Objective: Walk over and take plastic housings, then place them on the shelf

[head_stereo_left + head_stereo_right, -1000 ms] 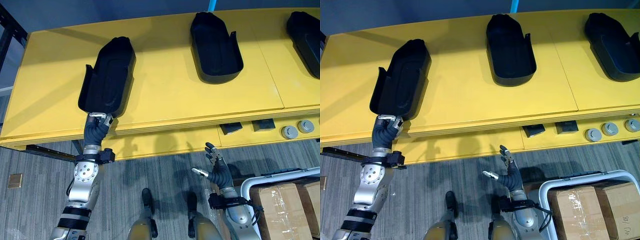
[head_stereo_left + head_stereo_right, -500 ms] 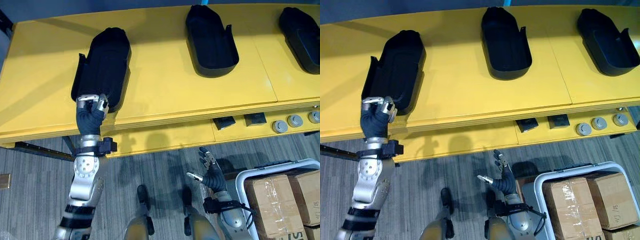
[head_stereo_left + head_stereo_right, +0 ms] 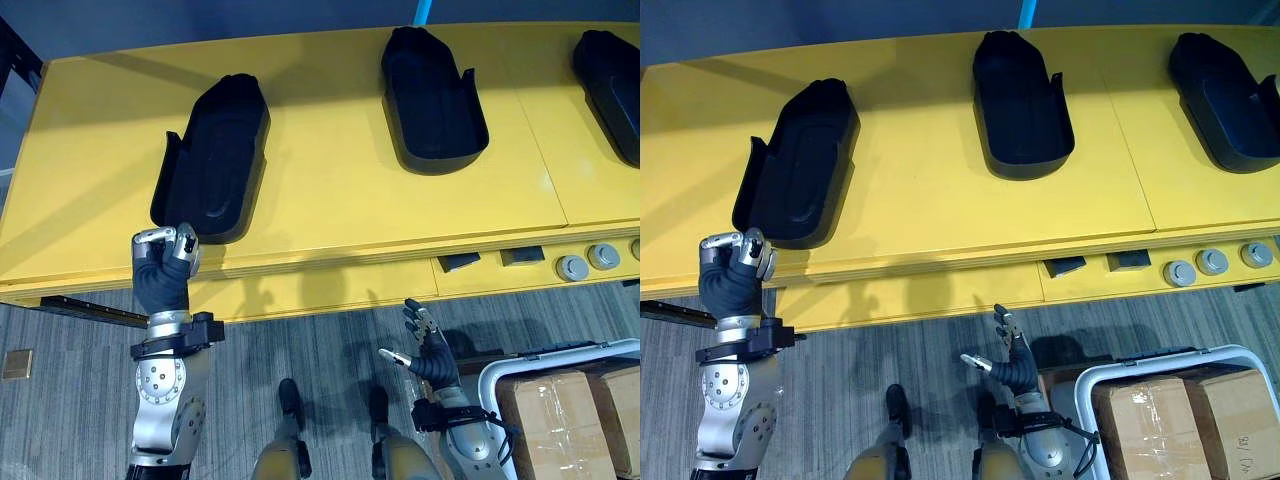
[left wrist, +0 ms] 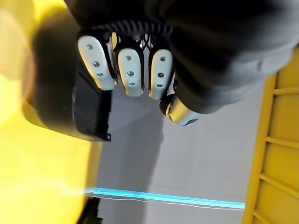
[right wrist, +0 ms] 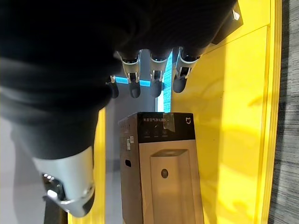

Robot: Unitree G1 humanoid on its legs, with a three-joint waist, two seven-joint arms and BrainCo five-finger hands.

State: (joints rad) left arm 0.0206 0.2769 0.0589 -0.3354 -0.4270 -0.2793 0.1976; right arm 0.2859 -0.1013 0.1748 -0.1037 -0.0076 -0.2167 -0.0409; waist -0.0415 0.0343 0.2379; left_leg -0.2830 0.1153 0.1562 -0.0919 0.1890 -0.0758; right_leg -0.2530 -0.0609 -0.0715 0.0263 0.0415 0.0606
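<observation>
We judge the left plastic housing (image 3: pixel 212 150) light, stiff and slippery; our left hand (image 3: pixel 163 258), curled and empty, should grip its near rim.

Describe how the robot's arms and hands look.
The left arm and right arm are silver-grey, built of rounded segments with a black collar at the wrist. The left hand and right hand wear dark ribbed covers. Their fingers are silver with dark tips and small dark screw dots.
</observation>
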